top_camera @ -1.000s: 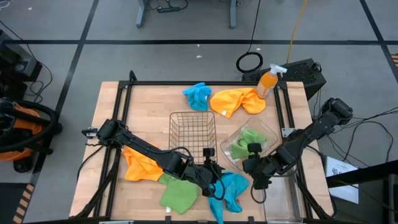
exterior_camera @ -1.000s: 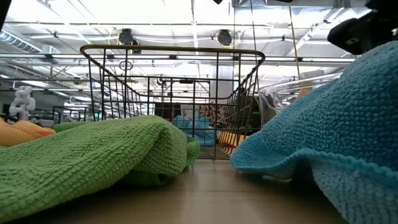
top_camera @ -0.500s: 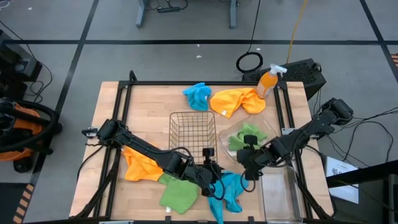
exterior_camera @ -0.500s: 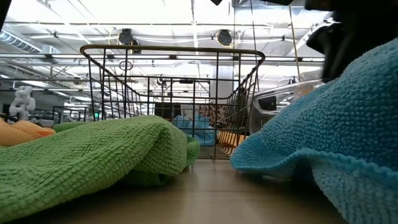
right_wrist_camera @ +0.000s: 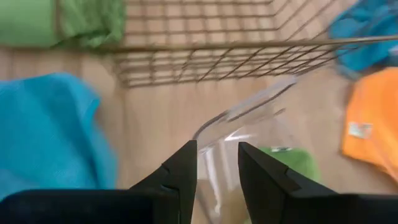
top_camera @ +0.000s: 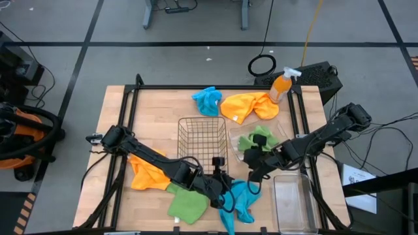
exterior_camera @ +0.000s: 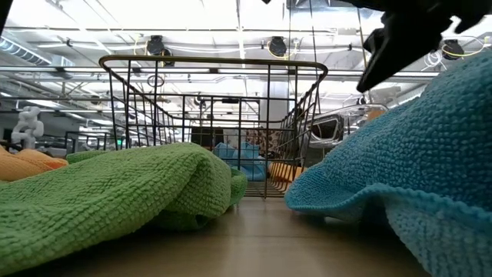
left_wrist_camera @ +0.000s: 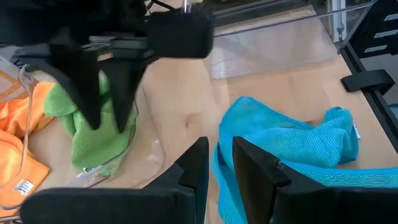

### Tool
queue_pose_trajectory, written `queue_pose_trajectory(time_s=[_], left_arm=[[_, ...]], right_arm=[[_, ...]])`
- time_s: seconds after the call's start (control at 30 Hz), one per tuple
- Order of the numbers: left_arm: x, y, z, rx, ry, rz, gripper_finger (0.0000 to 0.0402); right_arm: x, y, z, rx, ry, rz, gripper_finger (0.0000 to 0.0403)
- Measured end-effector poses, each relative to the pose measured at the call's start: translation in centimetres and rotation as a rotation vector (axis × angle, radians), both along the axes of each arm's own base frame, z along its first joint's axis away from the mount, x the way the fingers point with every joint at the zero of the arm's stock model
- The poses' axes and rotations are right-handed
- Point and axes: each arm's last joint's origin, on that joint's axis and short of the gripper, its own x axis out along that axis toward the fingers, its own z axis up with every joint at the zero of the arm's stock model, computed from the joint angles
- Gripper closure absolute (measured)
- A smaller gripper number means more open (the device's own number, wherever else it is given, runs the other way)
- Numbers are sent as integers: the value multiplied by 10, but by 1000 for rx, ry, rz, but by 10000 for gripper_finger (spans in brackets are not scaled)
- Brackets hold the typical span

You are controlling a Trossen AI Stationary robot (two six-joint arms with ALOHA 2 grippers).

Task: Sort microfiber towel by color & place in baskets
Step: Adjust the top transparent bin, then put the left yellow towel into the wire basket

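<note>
My left gripper (left_wrist_camera: 221,165) is empty, part closed above a bright blue towel (top_camera: 239,200) near the table's front edge. My right gripper (top_camera: 251,173) is shut on the clear squarish tub (top_camera: 256,145), which holds a green towel (top_camera: 256,142) and stands just right of the copper wire basket (top_camera: 202,140). The clear rectangular bin (top_camera: 294,202) stands at the front right. Loose on the table lie another blue towel (top_camera: 208,100), an orange one (top_camera: 248,106), a second orange one (top_camera: 149,175) and a green one (top_camera: 188,203). My left gripper holds nothing between its two fingers, slanting down from the table's left. The towel lies bunched on the table, well below the fingers. My right gripper grips the tub's clear wall at its near rim (right_wrist_camera: 214,134), one finger inside (right_wrist_camera: 261,171) and one outside (right_wrist_camera: 177,171). The fingers slant down from the table's right. The tub's base is on the table with the green towel (right_wrist_camera: 286,163) inside.
An orange spray bottle (top_camera: 282,85) and a black box (top_camera: 319,77) stand at the far right corner. In the low view the green towel (exterior_camera: 115,192) and the blue one (exterior_camera: 407,161) fill the foreground before the basket (exterior_camera: 215,123).
My right gripper has swung toward the table's left, turning as it went, and has dragged the tub with the green towel along the table toward the wire basket; the tub has turned about.
</note>
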Motion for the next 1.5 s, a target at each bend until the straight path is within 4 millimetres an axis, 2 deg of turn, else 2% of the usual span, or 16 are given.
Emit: queue_pose_trajectory(time_s=[0.13,0.3,0.57,0.73,0.8,0.93,1.13,1.33,1.5], left_arm=[[0,0,0,3,0,-3,323],[0,0,0,24,0,-7,323],[-1,1,-1,44,15,8,323],[-1,2,-1,46,15,12,323],[0,3,-1,46,15,14,323],[4,10,0,39,0,32,323],[19,32,-5,45,-28,70,323],[47,57,-29,-27,-57,26,323],[54,74,-36,-42,-52,45,323]], right_arm=[[4,3,5,-41,-97,-28,296],[-1,8,23,-68,-188,81,296],[-45,0,68,-35,-328,148,296],[-71,-9,81,-81,-366,126,296],[-78,-12,80,-96,-387,109,296],[-88,-17,61,-81,-426,105,296],[-91,-19,33,-35,-542,111,296],[-87,-17,28,-44,-631,132,296],[-85,-16,26,-59,-635,110,296]])
